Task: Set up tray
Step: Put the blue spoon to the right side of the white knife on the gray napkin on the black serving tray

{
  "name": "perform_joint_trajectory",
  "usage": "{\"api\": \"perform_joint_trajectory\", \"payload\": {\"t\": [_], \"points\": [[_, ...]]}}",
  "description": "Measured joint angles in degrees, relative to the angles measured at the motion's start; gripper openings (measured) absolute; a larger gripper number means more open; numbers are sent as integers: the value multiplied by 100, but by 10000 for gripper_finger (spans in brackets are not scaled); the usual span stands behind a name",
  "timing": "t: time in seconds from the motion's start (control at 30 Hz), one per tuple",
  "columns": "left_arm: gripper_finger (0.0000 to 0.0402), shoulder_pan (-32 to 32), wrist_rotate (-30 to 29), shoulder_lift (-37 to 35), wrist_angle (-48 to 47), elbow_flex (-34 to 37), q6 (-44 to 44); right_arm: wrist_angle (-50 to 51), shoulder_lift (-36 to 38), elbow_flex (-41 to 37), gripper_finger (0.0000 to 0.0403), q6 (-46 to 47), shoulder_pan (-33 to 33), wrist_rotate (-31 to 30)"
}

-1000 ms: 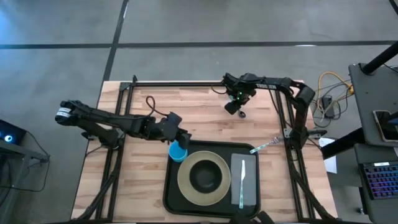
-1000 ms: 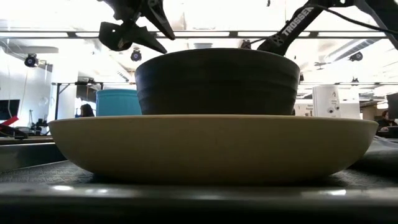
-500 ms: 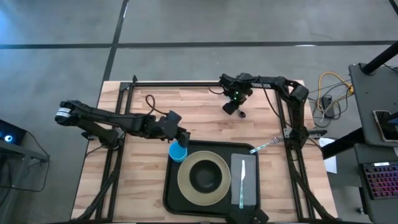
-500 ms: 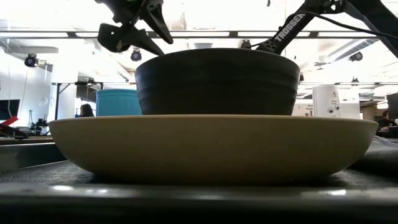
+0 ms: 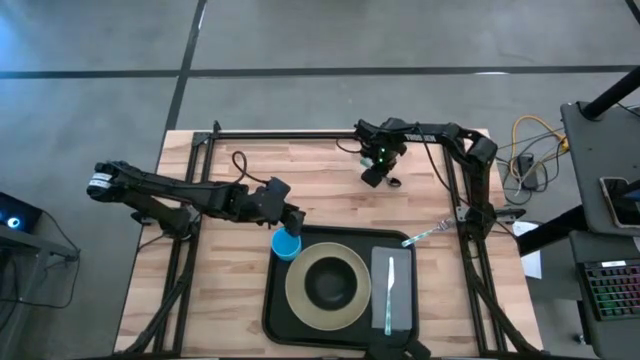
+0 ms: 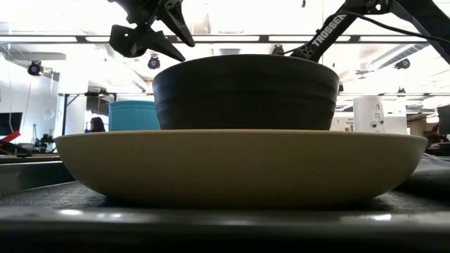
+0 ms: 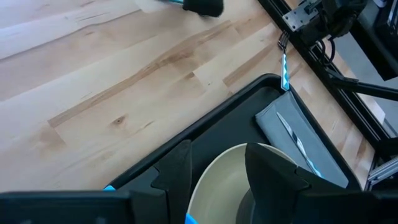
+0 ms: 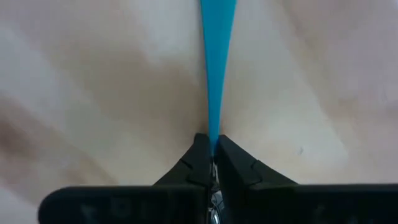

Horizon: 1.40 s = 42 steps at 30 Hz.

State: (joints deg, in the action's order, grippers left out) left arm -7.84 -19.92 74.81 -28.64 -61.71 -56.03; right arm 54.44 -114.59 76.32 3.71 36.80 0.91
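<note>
The black tray (image 5: 268,312) lies at the table's near middle. It holds a tan plate (image 5: 296,290) with a black bowl (image 5: 327,285), a grey napkin (image 5: 400,312) with a utensil on it, and a blue cup (image 5: 286,245) at its far left corner. My left gripper (image 5: 292,224) hangs open just above the cup, clear of it in the low view (image 6: 151,35). At the far side of the table my right gripper (image 5: 374,178) points down, shut on a blue-handled utensil (image 8: 216,74). My right gripper pinches the utensil's narrow blue handle (image 8: 214,127) between its two fingertips, coming from above and pointing down at the wood. The handle runs straight away from the fingers, close over the tabletop. I cannot tell whether it is lifted clear.
A fork with a blue handle (image 5: 425,236) lies on the wood just beyond the tray's far right corner. Black frame rails run along the table's far, left and right sides. Bare wood lies between the tray and the far rail.
My right gripper has hardly moved at the far side, and its fingers have shut on the blue handle. My left gripper has stayed open above the cup.
</note>
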Motion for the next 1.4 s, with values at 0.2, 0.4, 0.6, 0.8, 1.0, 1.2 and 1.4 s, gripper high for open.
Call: {"api": "perform_joint_trajectory", "payload": {"t": [0.2,0.4,0.6,0.8,1.0,1.2,1.4], "points": [[131,-19,4,0,-5,0,0,281,376,-6,12,-860,-344,-440],[131,-90,40,0,-10,0,158,1112,816,-20,12,-2432,-910,-556],[131,-134,50,0,-24,0,382,1970,1232,-127,12,-3527,-1792,-836],[131,-197,50,0,-21,0,636,2636,1358,-169,12,-3617,-2944,-857],[131,-298,52,0,-20,0,854,3342,1371,-169,12,-3479,-4414,-814],[131,-391,92,0,-10,0,998,3175,1280,-169,12,-2934,-5894,-488],[131,-413,96,0,-2,0,1154,2615,1131,-171,12,-2581,-7091,119]]}}
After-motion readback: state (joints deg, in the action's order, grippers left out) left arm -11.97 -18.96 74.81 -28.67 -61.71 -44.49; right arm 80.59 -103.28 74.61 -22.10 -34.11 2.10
